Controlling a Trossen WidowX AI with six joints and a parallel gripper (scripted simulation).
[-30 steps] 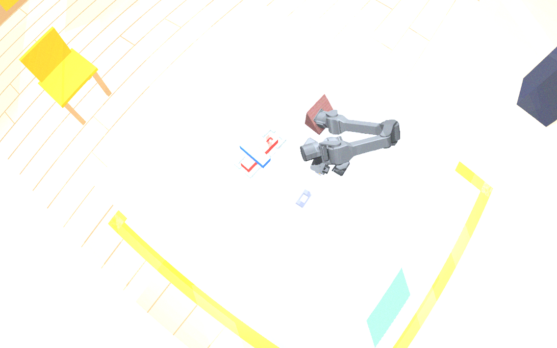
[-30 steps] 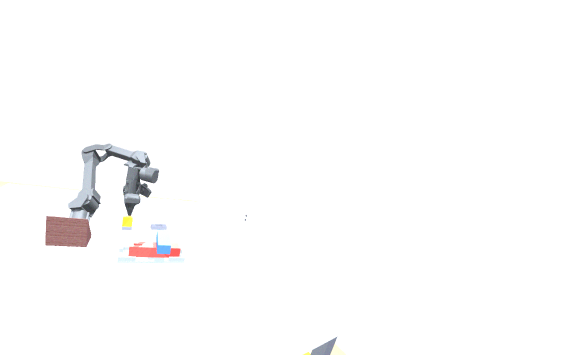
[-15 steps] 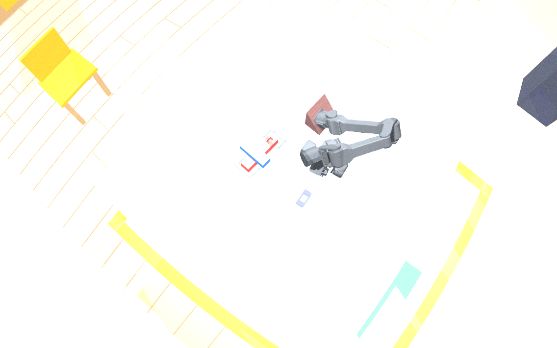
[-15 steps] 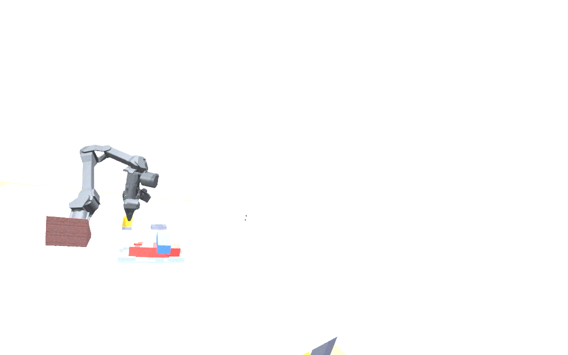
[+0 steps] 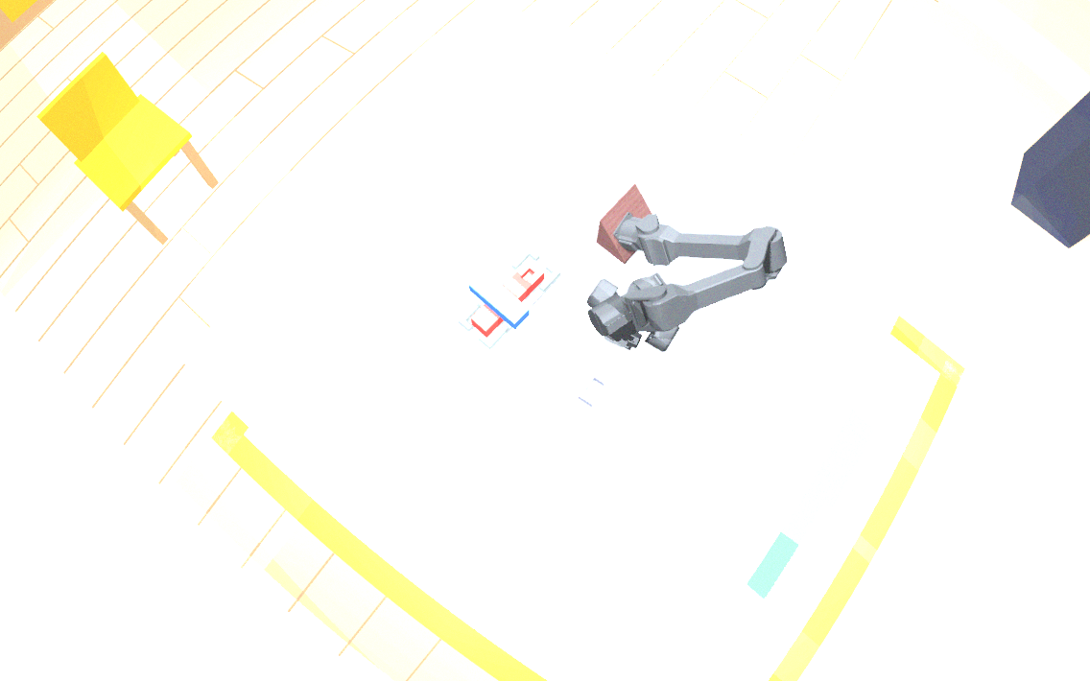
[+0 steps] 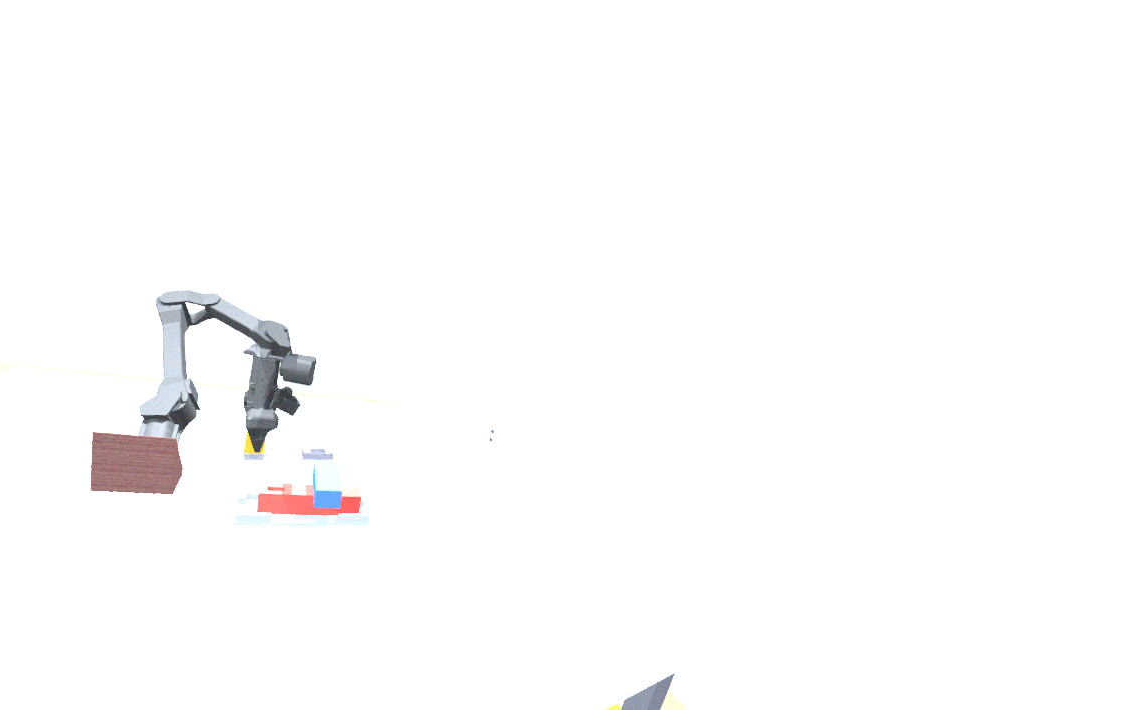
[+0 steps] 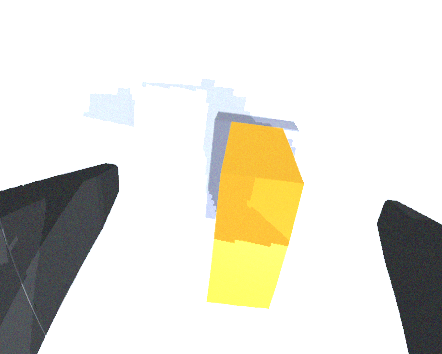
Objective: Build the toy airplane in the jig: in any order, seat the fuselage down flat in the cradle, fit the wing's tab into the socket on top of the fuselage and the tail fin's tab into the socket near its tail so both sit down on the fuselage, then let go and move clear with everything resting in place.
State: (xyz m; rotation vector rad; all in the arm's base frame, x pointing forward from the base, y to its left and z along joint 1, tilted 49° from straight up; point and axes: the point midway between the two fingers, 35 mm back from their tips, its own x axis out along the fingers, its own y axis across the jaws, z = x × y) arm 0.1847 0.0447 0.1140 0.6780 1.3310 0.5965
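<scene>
The red fuselage (image 5: pixel 486 325) (image 6: pixel 285 504) lies lengthwise in the pale cradle (image 6: pixel 303 520). The blue wing (image 5: pixel 519 318) (image 6: pixel 327 497) lies across its top; whether its tab is fully down is hidden. No fin stands at the fuselage's tail end. The yellow tail fin (image 7: pixel 245 200) (image 6: pixel 249 446) stands upright in a small grey-lilac holder (image 7: pixel 216 160) (image 6: pixel 252 456). My gripper (image 5: pixel 631 342) (image 6: pixel 258 447) (image 7: pixel 250 187) is open and empty, pointing down just above the fin. In the wrist view the fin shows between the wide-apart fingers, touching neither. In the top view the arm hides the fin.
A second grey-lilac holder (image 6: pixel 317 454) stands empty beside the fin's holder. The brown base block (image 5: pixel 617 228) (image 6: pixel 135 462) carries the arm. A yellow chair (image 5: pixel 132 152) and a dark box (image 5: pixel 1082 160) stand far off. Washed-out light hides most surface edges.
</scene>
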